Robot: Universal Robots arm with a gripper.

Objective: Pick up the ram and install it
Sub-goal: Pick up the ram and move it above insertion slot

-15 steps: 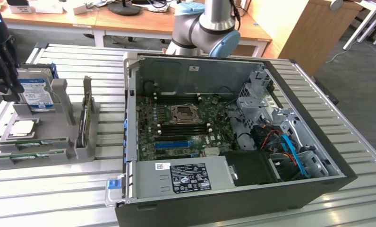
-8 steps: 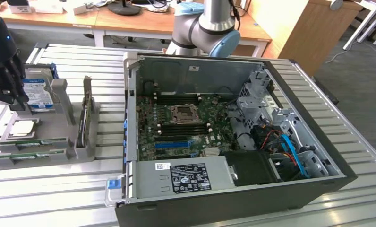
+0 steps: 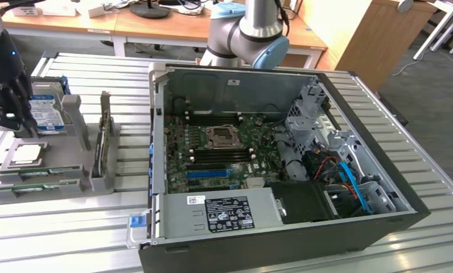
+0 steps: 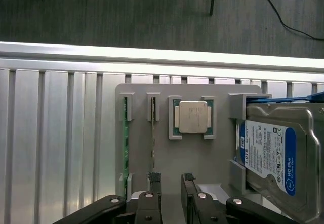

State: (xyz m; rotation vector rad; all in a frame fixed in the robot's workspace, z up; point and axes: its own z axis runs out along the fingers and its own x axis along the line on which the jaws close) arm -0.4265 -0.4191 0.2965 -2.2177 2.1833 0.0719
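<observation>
The tool (image 4: 171, 181) hangs over the grey holder (image 4: 152, 90) on the slatted tabletop (image 4: 55, 133), its fingers spread with nothing between them. The ram (image 4: 125, 143) stands on edge in its slot in that holder; a second thin stick (image 4: 153, 133) sits in the next slot, roughly in line with one finger, with the square processor (image 4: 191, 117) and the blue-labelled hard drive (image 4: 271, 155) beyond. As I judge it, the task is barely begun: the ram is not yet gripped, and the open computer case (image 3: 378, 227) lies well apart, on the exterior view's right.

Silver-grey arm (image 3: 255, 20), pale blue joint caps (image 3: 276, 57), black screw-studded gripper (image 4: 171, 178)
</observation>
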